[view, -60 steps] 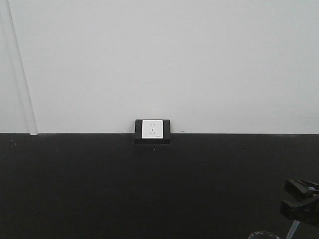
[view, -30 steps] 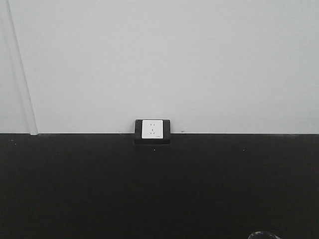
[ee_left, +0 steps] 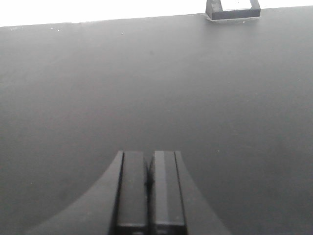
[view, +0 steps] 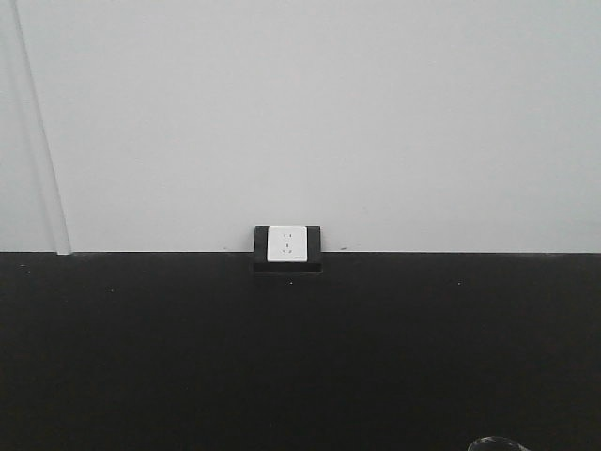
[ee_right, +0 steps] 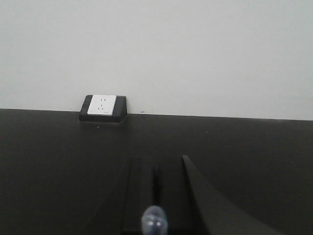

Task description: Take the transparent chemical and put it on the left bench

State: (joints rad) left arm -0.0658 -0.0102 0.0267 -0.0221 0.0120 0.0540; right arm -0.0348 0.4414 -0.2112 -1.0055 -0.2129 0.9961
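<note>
In the right wrist view my right gripper [ee_right: 155, 162] has its jaws closed to a thin slit around a pale, colourless translucent stick [ee_right: 153, 221], whose rounded end shows low between them. The glass of the transparent chemical's beaker is not visible there. A clear glass rim [view: 498, 443] peeks over the bottom edge of the front view; I cannot tell which beaker it is. My left gripper [ee_left: 149, 154] is shut and empty, low over the black bench [ee_left: 156, 88]. Neither gripper shows in the front view.
A white wall socket in a black frame [view: 286, 246] sits where the black bench [view: 188, 357] meets the white wall. It also shows in the right wrist view [ee_right: 103, 107] and at the top of the left wrist view [ee_left: 233, 11].
Two seconds ago my right gripper, with the pale stick hanging from it, showed at the front view's right edge. It has since left that view. The glass rim has stayed put.
</note>
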